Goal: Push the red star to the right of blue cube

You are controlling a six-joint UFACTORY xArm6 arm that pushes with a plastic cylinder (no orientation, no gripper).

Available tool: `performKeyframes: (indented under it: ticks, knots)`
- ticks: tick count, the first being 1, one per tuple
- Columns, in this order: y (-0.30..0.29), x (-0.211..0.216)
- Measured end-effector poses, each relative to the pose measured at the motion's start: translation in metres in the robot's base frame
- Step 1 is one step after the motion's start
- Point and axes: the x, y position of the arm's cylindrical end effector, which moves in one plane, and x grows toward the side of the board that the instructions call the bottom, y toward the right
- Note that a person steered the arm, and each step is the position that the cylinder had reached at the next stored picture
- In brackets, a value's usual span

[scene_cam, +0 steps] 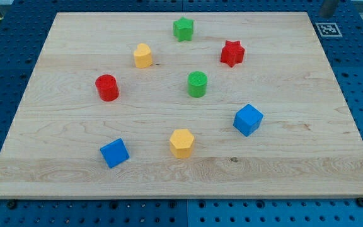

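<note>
The red star [232,53] lies on the wooden board [307,176] at the upper right of the block group. A blue cube-like block [248,120] lies below it, toward the view's right. A second blue block [114,152] lies at the lower left. A short grey piece [328,7] at the view's top edge, beyond the board's top right corner, may be my rod. Its tip does not show clearly, and it is far from every block.
A green star [183,28] lies at top centre and a green cylinder [197,84] in the middle. A yellow block [142,55] and a red cylinder [107,87] lie at the left. A yellow hexagon [181,142] lies at bottom centre. A printed marker [328,29] sits beside the board's top right corner.
</note>
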Motion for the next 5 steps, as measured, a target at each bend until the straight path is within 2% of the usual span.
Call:
performKeyframes:
  ticks: [1,2,3,4,5]
  knots:
    - [-0.003,0.010]
    - [-0.079,0.041]
    - [-0.153,0.038]
    - [-0.172,0.033]
    - [-0.189,0.083]
